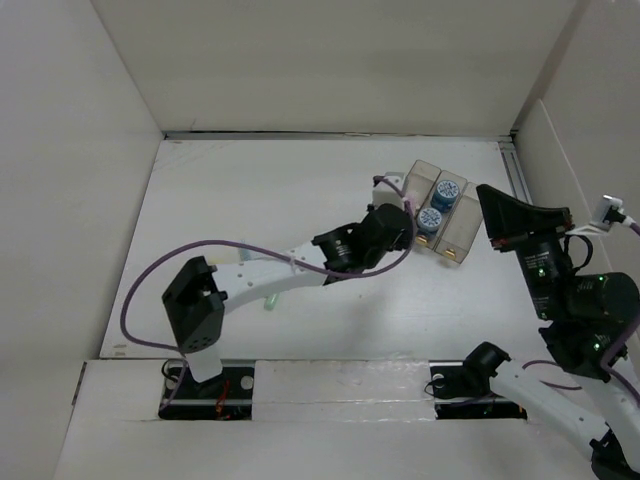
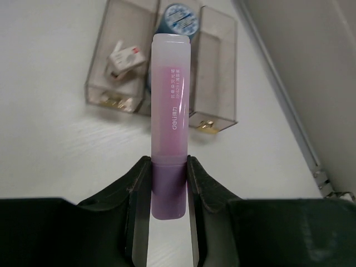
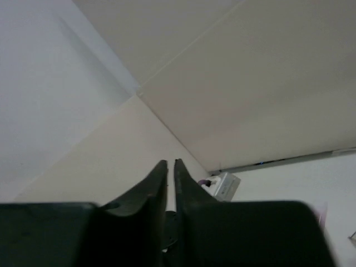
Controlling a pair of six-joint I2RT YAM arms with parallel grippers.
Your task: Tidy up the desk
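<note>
A: White panels wall the desk [image 1: 260,200], which lies flat beneath both arms. It's rigid, so only what lies on it gets lifted.
B: Left gripper [image 2: 168,167] clamps a pink tube [image 2: 171,94] at its base: light, stiff, probably slick. Clear tray [image 2: 219,72] sits just beyond.
A: Right gripper [image 3: 171,169]?
B: Fingers nearly together, empty, right of the tray.

Desk [image 1: 250,210] = large flat white painted-plank top, lies level, walled w/ white panels at left, back & right
</note>
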